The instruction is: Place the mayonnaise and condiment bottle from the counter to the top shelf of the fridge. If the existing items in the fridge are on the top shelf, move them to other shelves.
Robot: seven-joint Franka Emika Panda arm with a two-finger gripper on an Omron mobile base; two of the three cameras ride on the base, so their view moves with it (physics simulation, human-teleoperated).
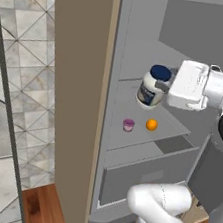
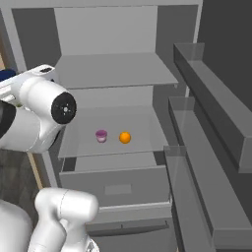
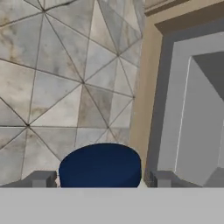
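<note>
The open grey fridge [image 1: 147, 18] stands beside a tiled wall. At its left edge, the mayonnaise [image 1: 152, 87] hangs tilted in the air, clamped between the fingers of the tool [image 1: 164, 86], level with the top shelf [image 2: 115, 69]. Below, a pink cup [image 1: 128, 124] and an orange fruit [image 1: 152, 124] sit side by side on the next shelf.

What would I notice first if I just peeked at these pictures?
First, the white jar of mayonnaise with its dark blue lid, gripped by the gripper in mid-air at the left edge of the open fridge. Next, a tiny pink-purple cup and a small orange fruit side by side on a middle shelf, below the top shelf.
</note>
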